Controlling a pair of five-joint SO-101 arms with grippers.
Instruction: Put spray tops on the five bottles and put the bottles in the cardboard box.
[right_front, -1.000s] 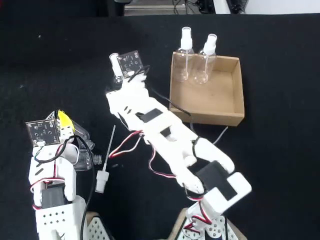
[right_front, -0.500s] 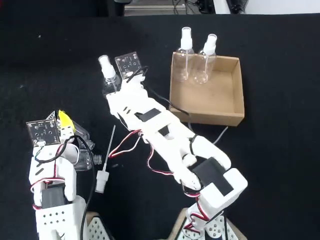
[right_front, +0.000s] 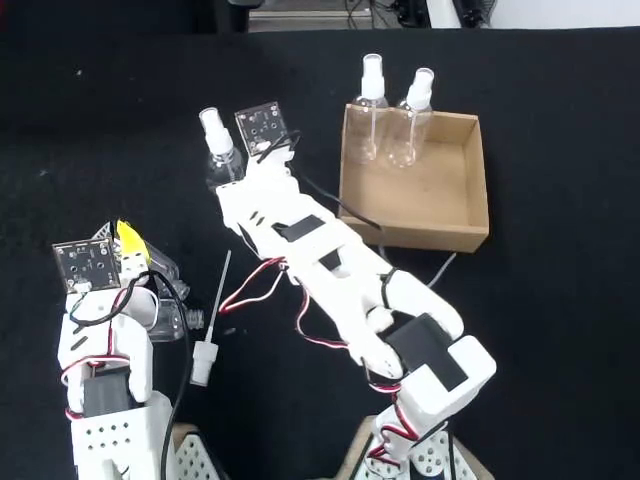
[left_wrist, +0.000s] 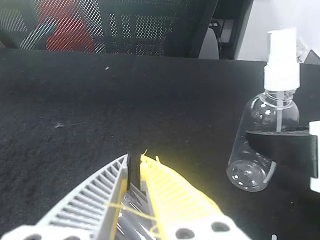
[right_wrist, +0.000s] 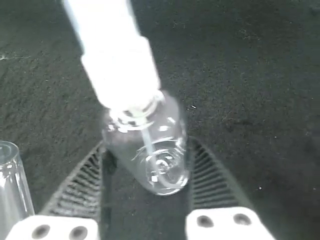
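My right gripper (right_front: 224, 166) reaches to the back left of the table and is shut on a clear bottle (right_front: 217, 160) with a white spray top (right_front: 211, 124). In the right wrist view that bottle (right_wrist: 156, 131) sits tilted between my fingers (right_wrist: 82, 180). The left wrist view shows the same bottle (left_wrist: 265, 135) with a dark finger across it. My left gripper (left_wrist: 134, 162), with one yellow finger (right_front: 129, 242), stays near the front left, shut and empty above an uncapped clear bottle (right_front: 168, 306). A loose spray top (right_front: 204, 358) lies beside it. Two capped bottles (right_front: 368, 112) (right_front: 409, 122) stand in the cardboard box (right_front: 462, 222).
The box stands at the back right, its front half bare. The long white right arm (right_front: 340, 280) crosses the middle of the table. Part of another clear bottle (right_wrist: 10, 180) shows beside my right gripper. Black cloth covers the table.
My right gripper has turned and shifted a little to the left with the capped bottle, so the spray top now stands out left of the wrist. The left arm has not moved.
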